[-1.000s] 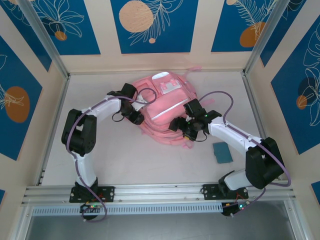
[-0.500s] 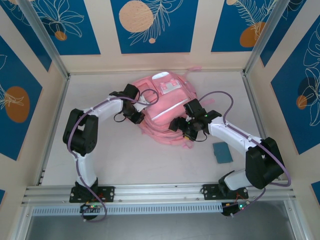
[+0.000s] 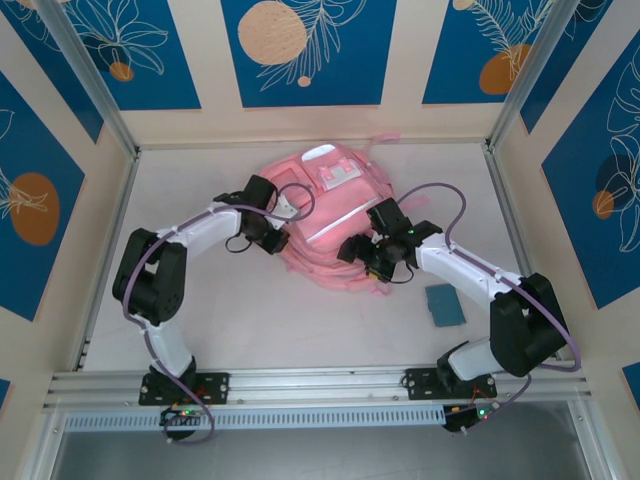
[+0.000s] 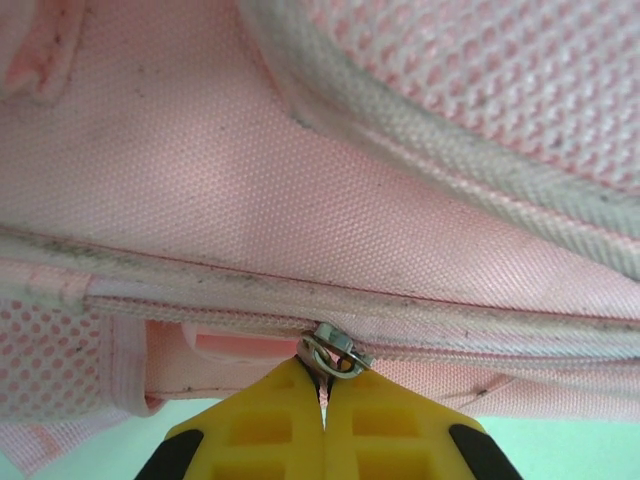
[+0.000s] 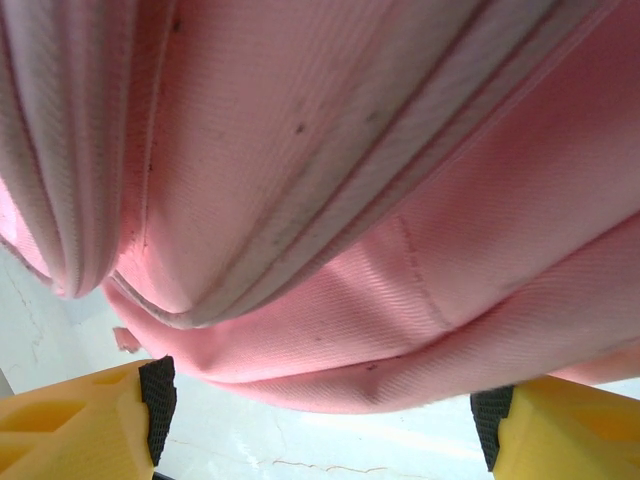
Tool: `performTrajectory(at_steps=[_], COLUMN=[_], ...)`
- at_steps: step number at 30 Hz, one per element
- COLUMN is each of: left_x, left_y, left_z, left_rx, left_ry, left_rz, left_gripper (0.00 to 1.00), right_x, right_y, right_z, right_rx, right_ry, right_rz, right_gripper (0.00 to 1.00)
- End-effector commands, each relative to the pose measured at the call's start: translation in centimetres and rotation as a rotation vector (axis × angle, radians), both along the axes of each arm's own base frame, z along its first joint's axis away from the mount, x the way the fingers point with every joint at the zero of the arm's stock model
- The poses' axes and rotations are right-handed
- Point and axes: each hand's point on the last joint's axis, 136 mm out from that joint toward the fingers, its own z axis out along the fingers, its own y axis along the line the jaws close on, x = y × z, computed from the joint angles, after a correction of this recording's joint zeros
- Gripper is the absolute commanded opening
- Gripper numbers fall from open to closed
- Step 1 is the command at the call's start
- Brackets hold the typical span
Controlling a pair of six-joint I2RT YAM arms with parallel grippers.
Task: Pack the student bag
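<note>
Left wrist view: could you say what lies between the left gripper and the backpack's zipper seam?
A small silver metal zipper pull, pinched by the shut left gripper, at the seam of the pink fabric backpack, in that view.

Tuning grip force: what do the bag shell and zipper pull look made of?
student bag: pink woven fabric, likely synthetic, matte, weave and mesh panels visible, somewhat soiled.
zipper pull: probably metal, shiny silver ring, pinched in the shut left gripper.
</note>
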Motion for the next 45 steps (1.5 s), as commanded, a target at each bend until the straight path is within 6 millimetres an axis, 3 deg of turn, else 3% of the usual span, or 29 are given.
performTrajectory(at_steps=[1, 10, 14, 16, 18, 20, 26, 30, 33, 39, 45], left_x=[-2.6, -6.5, -8.5, -8.6, -8.2, -7.7, -4.3, -1.1, 0.4, 3.7, 6.7], left_y=[-2.4, -6.7, -9.7, -10.2, -9.8, -9.0, -4.1, 0.1, 1.9, 3.1, 1.0], left_z=[1.1, 1.9, 3.4, 4.2, 4.9, 5.6, 7.3, 6.8, 5.5, 3.8, 3.1], left_rx=[-0.079, -0.164, -0.263, -0.299, -0.300, -0.299, -0.293, -0.300, -0.295, -0.355, -0.462], left_ry=[0.038, 0.089, 0.121, 0.120, 0.101, 0.090, 0.039, 0.068, 0.139, 0.232, 0.298], left_rz=[-0.046, -0.128, -0.191, -0.186, -0.160, -0.115, 0.176, 0.513, 0.697, 0.907, 0.908], left_gripper=[0.00, 0.00, 0.00, 0.00, 0.11, 0.25, 0.48, 0.58, 0.62, 0.64, 0.58], right_x=[-0.2, -0.1, 0.3, 0.6, 1.0, 1.3, 1.0, 0.2, -0.3, -1.1, -0.7], right_y=[0.1, 0.0, -0.5, -1.1, -2.3, -3.3, -4.5, -3.3, -1.6, 1.8, 2.3], right_z=[-0.6, -1.0, -1.2, -1.1, -0.8, -0.1, 2.5, 3.6, 3.9, 2.2, -0.2], right_rx=[0.004, -0.003, -0.022, -0.039, -0.065, -0.082, -0.151, -0.165, -0.161, -0.124, -0.087], right_ry=[0.021, 0.022, 0.010, 0.003, -0.010, -0.040, -0.129, -0.167, -0.182, -0.146, -0.096], right_rz=[-0.011, -0.018, -0.020, -0.028, -0.050, -0.058, -0.032, -0.001, 0.027, 0.064, 0.021], right_gripper=[0.80, 0.80, 0.80, 0.80, 0.80, 0.80, 0.79, 0.79, 0.79, 0.79, 0.79])
